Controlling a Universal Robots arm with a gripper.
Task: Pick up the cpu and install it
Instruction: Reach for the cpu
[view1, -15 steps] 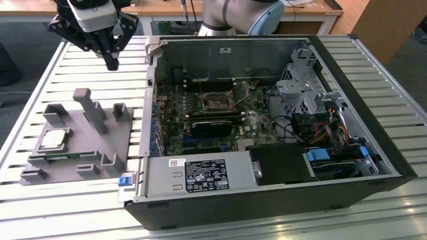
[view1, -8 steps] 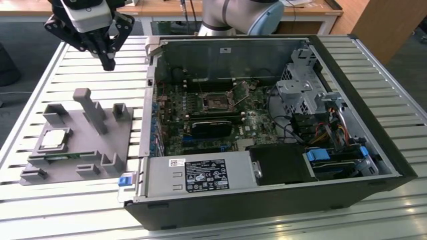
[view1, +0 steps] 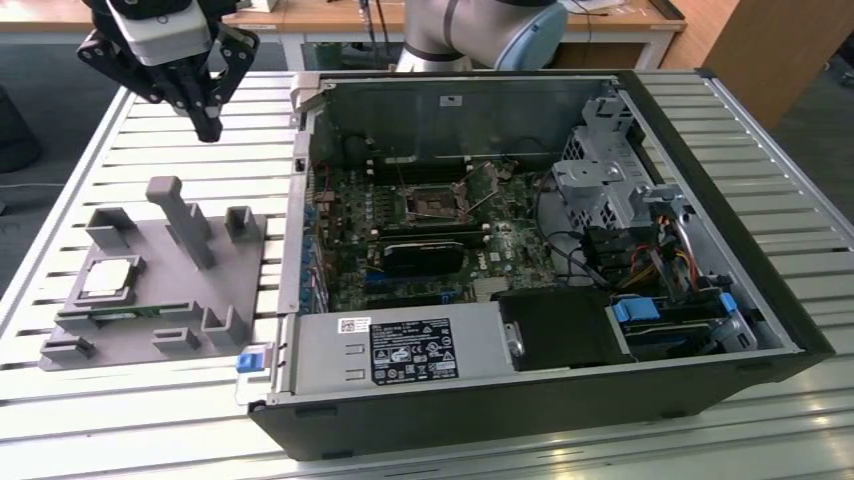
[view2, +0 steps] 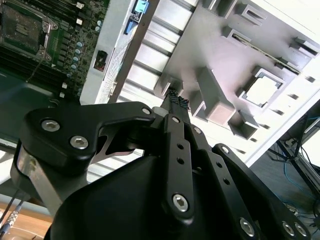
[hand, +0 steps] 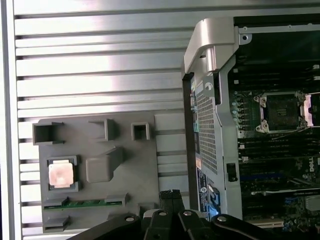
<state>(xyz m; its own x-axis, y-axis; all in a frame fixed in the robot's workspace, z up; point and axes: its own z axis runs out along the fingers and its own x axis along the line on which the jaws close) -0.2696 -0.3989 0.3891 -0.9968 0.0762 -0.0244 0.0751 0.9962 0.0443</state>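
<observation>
We see the end effector (view1: 207, 128) clenched on nothing above the worktop (view1: 174, 165), with the cpu (view1: 110, 278) well apart from it, seated in a square pocket of the tray (view1: 160, 290).

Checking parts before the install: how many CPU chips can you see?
1. The cpu lies in a square pocket of the grey holder, on the exterior view's left of the computer case. More could be hidden inside it.

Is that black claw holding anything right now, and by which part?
Nothing. The tool hangs shut and empty; the cpu lies in the grey holder.
</observation>
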